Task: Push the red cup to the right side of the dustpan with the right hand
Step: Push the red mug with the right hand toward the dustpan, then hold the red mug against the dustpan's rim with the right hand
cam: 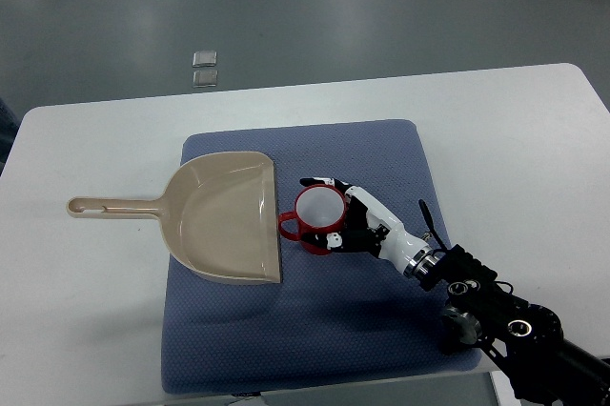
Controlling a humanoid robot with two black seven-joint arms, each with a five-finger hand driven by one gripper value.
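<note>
A white table (534, 139) is filling most of the top view, and a blue-grey mat (315, 330) is lying across its middle, reaching almost to the near edge. On the left half of the mat a beige dustpan (224, 220) is resting flat — its long handle is pointing left, out over the bare table, and its straight open lip is facing right.

The red cup (317, 217) is standing upright on the mat just beside that lip, to the right of the dustpan, with its white inside showing from above. Its red handle is sticking out to the left and is sitting right at the dustpan's edge; whether the two are touching is hard to tell.

The right hand (345, 217) is coming in from the lower right corner on a black, jointed arm, with a white wrist section behind it. Its black fingers (319, 182) are curling around the cup — some are wrapping the far side of the rim, others are hooking the near side, so the hand is cupping it from the right with the fingers bent against the wall rather than spread loose.

Beyond the table's far edge, two small pale square things (204, 68) are lying on the grey floor (286, 6).
</note>
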